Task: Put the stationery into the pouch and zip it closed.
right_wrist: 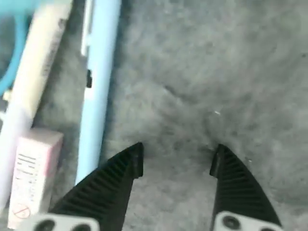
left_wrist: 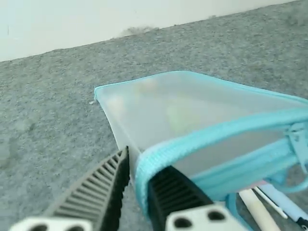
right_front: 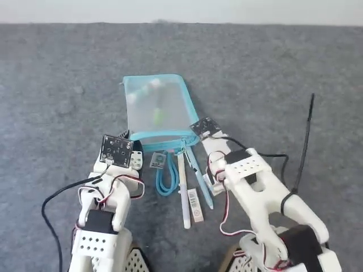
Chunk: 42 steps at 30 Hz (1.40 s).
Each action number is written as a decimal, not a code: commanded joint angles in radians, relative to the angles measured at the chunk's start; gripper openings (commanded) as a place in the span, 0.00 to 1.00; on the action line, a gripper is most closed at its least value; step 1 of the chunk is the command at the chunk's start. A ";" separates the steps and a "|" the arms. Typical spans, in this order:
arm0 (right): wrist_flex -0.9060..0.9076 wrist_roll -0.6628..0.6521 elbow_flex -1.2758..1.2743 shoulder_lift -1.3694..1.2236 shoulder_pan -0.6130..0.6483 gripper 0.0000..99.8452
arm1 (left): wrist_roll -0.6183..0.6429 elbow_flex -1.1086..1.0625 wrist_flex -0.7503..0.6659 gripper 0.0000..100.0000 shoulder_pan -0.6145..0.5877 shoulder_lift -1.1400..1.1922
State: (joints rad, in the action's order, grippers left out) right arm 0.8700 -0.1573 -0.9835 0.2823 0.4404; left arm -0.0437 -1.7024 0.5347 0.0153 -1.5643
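The translucent pouch [right_front: 156,107] with teal trim lies flat mid-table, its zipper mouth facing the arms. My left gripper [right_front: 138,149] is at the mouth's left corner, shut on the pouch's teal zipper edge [left_wrist: 159,154], which is lifted between the ribbed fingers [left_wrist: 108,185]. In front of the mouth lie a white pen [right_front: 183,190], a light blue pen [right_front: 199,175] and a small eraser [right_front: 195,205]. My right gripper [right_wrist: 178,154] hangs open over bare carpet just beside the blue pen [right_wrist: 98,91], with nothing in it. The eraser [right_wrist: 31,166] and white pen [right_wrist: 33,82] lie to its left.
A teal loop strap [right_front: 165,177] and the zipper pull [right_front: 158,160] trail from the pouch mouth. Pale green and white shapes [right_front: 157,115] show through the pouch wall. Grey carpet [right_front: 272,85] covers the table, and a black cable tie [right_front: 306,141] stands up by the right arm.
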 commanded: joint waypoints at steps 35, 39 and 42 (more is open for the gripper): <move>-0.090 0.023 0.018 -0.044 0.219 0.24 | -0.015 0.013 -0.018 0.01 0.000 -0.011; -0.088 0.023 0.020 -0.042 0.217 0.24 | -0.015 0.013 -0.017 0.01 0.000 -0.011; -0.084 0.023 0.020 -0.028 0.194 0.18 | -0.015 0.013 -0.017 0.01 0.000 -0.011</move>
State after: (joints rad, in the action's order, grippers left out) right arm 0.7994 -0.1465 -0.9759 0.2378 0.6690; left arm -0.0437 -1.7024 0.5347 0.0153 -1.5643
